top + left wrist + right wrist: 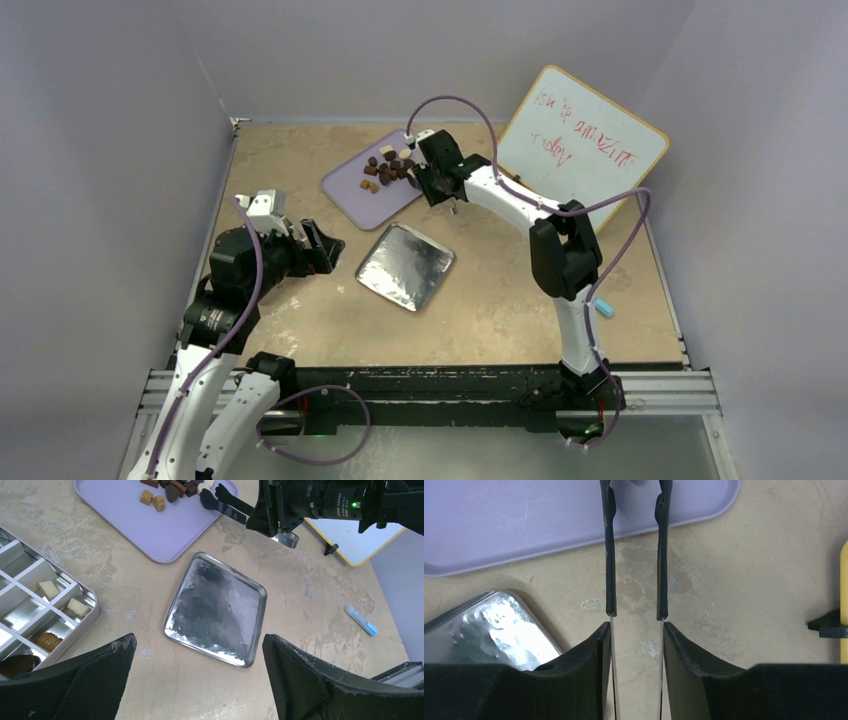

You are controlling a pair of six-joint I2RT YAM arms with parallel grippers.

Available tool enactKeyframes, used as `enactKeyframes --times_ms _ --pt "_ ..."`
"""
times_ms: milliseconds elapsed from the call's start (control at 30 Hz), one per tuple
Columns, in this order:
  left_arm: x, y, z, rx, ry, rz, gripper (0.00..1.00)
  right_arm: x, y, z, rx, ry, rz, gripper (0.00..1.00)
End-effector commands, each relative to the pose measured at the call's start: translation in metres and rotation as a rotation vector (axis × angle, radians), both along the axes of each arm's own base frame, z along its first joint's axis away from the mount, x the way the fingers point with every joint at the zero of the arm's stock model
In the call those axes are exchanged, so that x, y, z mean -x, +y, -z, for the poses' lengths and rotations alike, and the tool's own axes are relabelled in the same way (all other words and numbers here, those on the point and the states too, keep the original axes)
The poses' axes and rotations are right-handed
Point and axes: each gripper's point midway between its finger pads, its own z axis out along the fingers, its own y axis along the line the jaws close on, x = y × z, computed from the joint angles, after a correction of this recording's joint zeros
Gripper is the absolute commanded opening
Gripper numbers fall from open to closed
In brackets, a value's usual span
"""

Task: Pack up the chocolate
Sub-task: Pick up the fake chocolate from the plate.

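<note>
**Jaws wide on the left, narrowly parted on the right**

Left jaws: spread fully, gripping nothing, hanging over the tabletop's left side, near the foil [405, 265] at its centre.

Right jaws: long thin fingers [608, 555] parallel with a narrow gap, reaching over the right edge of the tray [345, 188]. Tips cropped in the right wrist view; grip on a piece or not: cannot tell. From the left wrist, one tip just beside a cream piece.

Chocolate [385, 168]: mostly a loose pile of dark, caramel and cream lumps on the tray's far right part, near the tabletop's far edge. Four more already in compartments of the box [85, 624], left of the foil: two cream, one caramel, one dark.

Whiteboard [585, 140]: leaning at the far right corner.
</note>
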Motion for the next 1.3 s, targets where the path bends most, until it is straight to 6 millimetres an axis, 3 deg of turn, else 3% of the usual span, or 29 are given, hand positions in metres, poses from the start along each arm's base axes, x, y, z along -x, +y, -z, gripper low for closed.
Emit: enactKeyframes --times_ms 0,400,567,733,933,1067,1267 --pt "-0.001 -0.003 -0.004 -0.007 -0.029 0.025 0.96 -0.017 0.014 -0.021 -0.021 -0.067 -0.04 0.43" --pt "0.0 -0.001 -0.006 -0.007 -0.038 0.016 0.96 -0.032 0.019 -0.014 0.008 -0.087 -0.048 0.35" --pt "0.0 0.002 -0.007 -0.01 -0.043 -0.001 0.96 -0.028 0.018 -0.023 -0.008 -0.095 -0.05 0.21" --pt "0.001 0.004 -0.01 -0.011 -0.053 -0.015 0.96 -0.025 0.012 -0.045 -0.027 -0.14 -0.033 0.19" --pt "0.006 0.009 -0.021 0.002 -0.108 -0.038 0.96 -0.006 0.016 -0.061 -0.123 -0.117 -0.031 0.16" --pt "0.011 0.007 -0.033 0.012 -0.154 -0.019 0.96 0.013 0.033 -0.071 -0.247 -0.076 -0.066 0.15" --pt "0.019 0.016 -0.048 0.026 -0.234 -0.061 0.96 0.048 0.08 -0.084 -0.378 -0.057 -0.164 0.15"
